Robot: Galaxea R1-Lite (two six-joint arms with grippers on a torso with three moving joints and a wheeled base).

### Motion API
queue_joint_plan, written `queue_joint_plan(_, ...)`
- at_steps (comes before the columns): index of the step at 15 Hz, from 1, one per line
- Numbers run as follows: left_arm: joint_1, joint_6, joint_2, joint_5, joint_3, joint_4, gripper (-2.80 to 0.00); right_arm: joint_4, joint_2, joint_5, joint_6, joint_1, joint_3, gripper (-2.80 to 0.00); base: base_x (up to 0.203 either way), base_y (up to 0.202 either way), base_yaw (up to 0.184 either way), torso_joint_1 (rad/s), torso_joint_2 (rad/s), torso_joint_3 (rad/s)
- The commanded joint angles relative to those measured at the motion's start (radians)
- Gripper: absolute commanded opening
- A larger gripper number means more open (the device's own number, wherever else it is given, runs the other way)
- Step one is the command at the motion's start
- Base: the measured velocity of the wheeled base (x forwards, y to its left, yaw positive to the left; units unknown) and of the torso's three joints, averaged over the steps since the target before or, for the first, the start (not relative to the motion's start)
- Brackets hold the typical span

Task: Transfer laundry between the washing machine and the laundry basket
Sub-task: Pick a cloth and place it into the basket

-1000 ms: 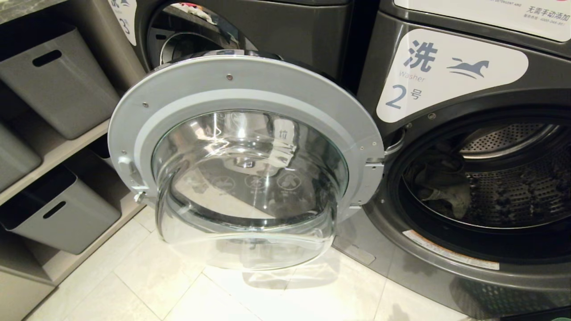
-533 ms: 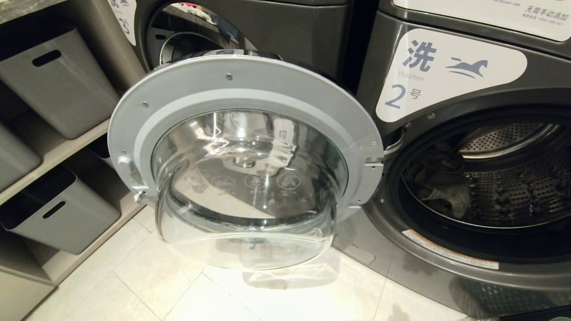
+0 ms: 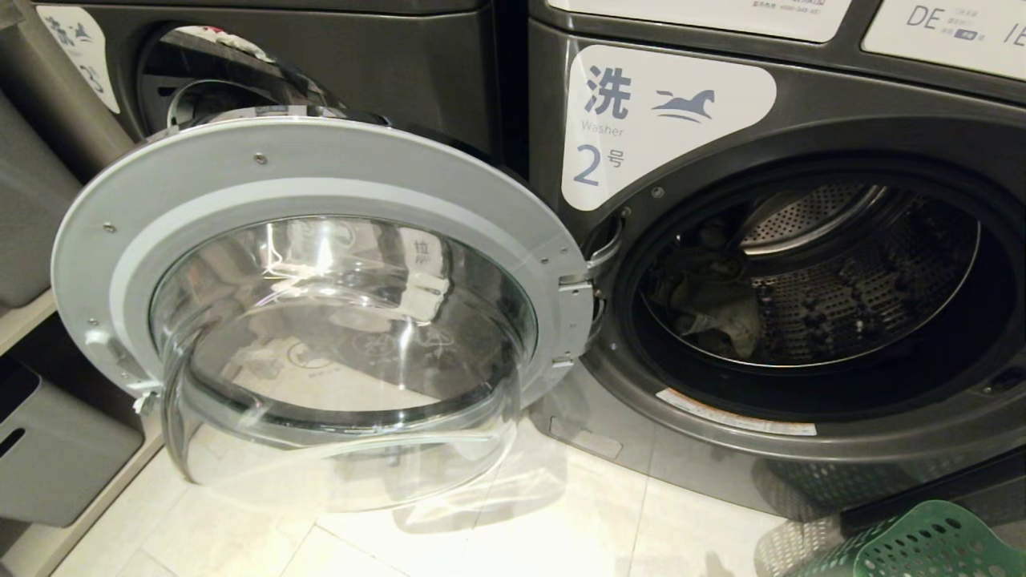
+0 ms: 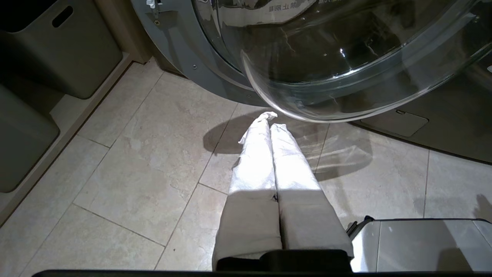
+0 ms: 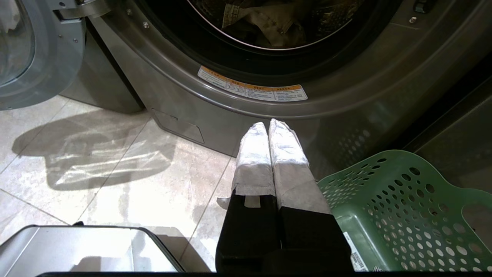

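Whole view has slid over, so the robot moved: washing machine [image 3: 801, 304] now centred, laundry [image 3: 709, 308] in its drum, laundry basket [image 3: 922, 545] showing. Both grippers' fingers [image 4: 269, 154] [image 5: 269, 150] pressed together, empty.

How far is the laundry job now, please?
Done: the dark grey washing machine marked 2 has its round glass door open. In hand: nothing; left gripper and right gripper are shut, empty. Left: the grey-olive cloth garment lies in the drum, not in the green perforated plastic basket.

Laundry [image 3: 709, 308] inside washing machine [image 3: 801, 264], left.
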Motion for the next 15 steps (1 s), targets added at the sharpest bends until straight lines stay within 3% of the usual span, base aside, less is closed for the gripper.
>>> queue_joint_plan(1, 0.0, 0.0, 0.0, 0.0, 0.002, -0.001, -2.8, 0.0, 0.001, 0.0, 0.0, 0.001, 0.0, -2.8, 0.0, 0.0, 0.0, 0.0, 0.0, 0.0)
queue_joint_plan(15, 0.0, 0.001, 0.0, -0.001, 0.002, 0.0, -2.8, 0.0, 0.001, 0.0, -0.001, 0.001, 0.0, -2.8, 0.0, 0.0, 0.0, 0.0, 0.0, 0.0)
